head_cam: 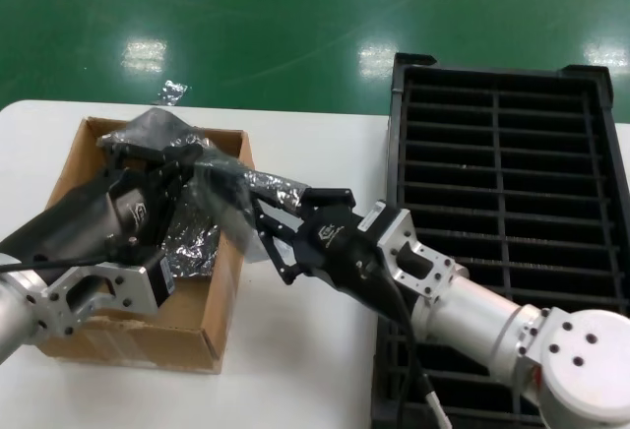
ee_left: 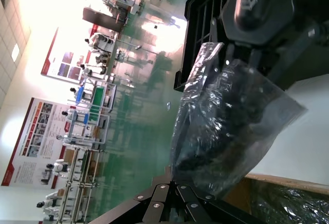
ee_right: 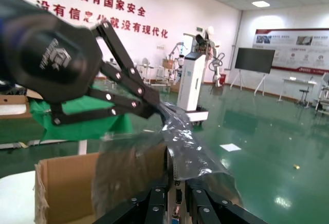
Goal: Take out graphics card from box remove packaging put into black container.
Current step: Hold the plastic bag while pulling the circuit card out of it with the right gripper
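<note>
The packaging [head_cam: 221,178], a crinkly grey bag with a dark shape inside, is stretched in the air over the right wall of the box [head_cam: 221,291]. My left gripper [head_cam: 157,161] hangs above the box and is shut on the bag's far end [ee_left: 231,116]. My right gripper [head_cam: 258,208] comes in from the black container's side, shut on the graphics card's silver bracket [ee_right: 176,171] at the bag's mouth. In the right wrist view the left gripper [ee_right: 154,110] pinches the film [ee_right: 185,142]. The rest of the card is hidden by the bag.
The black container [head_cam: 502,144] stands on the right, partly under my right arm. Another crinkly bag [head_cam: 192,242] lies inside the box. A small scrap of film [head_cam: 169,90] rests beyond the table's far edge. White table shows between box and tray.
</note>
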Available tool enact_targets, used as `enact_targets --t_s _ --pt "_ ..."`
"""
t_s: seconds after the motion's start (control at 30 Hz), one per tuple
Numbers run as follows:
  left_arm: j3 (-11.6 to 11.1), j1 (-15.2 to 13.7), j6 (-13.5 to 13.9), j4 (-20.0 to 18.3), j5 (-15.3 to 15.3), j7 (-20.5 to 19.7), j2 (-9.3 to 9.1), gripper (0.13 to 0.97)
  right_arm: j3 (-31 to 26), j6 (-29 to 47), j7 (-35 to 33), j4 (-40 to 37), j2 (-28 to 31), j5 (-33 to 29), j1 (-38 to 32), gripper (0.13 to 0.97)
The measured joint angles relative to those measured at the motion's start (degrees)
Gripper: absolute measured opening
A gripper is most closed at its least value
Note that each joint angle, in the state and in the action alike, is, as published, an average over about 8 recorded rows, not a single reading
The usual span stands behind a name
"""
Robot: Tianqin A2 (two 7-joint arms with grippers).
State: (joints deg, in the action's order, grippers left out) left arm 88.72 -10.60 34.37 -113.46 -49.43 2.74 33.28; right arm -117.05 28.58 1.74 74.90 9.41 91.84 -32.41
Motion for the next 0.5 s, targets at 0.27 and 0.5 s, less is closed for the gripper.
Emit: enact_targets --t_s 0.27,0.5 --pt "0.0 0.0 0.0 0.0 0.0 0.0 0.00 0.139 -0.1 0.9 2.5 6.3 2.9 -0.5 1.9 0.185" --pt "0.0 0.0 0.0 0.0 0.0 0.0 0.00 0.139 -0.1 1.7 4.6 10.9 5.9 -1.0 3.7 0.185"
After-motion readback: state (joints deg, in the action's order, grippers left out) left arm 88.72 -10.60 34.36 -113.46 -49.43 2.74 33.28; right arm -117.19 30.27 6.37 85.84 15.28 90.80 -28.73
